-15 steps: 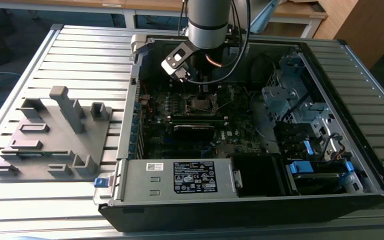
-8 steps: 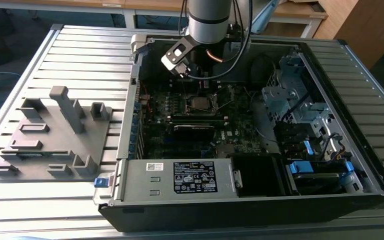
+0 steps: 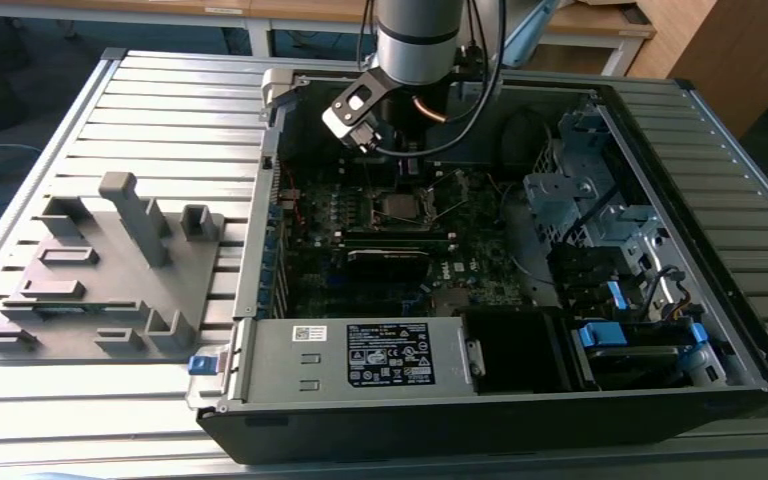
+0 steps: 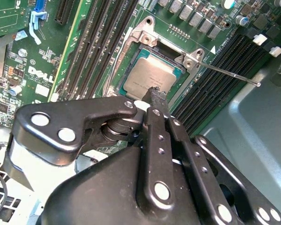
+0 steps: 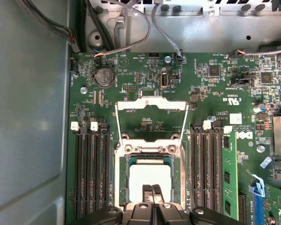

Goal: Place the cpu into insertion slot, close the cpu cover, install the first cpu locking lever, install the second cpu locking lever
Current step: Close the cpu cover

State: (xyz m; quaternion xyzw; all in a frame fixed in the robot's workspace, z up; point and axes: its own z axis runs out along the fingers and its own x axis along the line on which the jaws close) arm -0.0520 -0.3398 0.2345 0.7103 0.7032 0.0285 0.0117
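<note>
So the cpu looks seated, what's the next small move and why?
Probably lift the claw straight up off the cpu. The cpu lies flat in the insertion slot, the cpu cover is folded back open, and the shut claw hangs over the cpu's edge, in the cover's path.

Dull silver-grey metal top on cpu [image 4: 152,75], matt. Thin bright metal cpu cover [image 5: 150,104], smooth, slight glare. Bare metal wire locking lever [image 4: 229,74] (glints along its length). Glossy dark green circuit board [image 5: 225,84]. Matt black plastic memory slots [image 5: 91,164], white plastic clips [image 5: 75,125]. Satin black gripper [image 4: 155,94], shiny metal rivets [image 4: 67,135]. Smooth grey sheet-metal case wall [image 5: 28,117]. Ribbed matt metal table [image 3: 157,110]; matt grey plastic fixture [image 3: 104,270].
</note>
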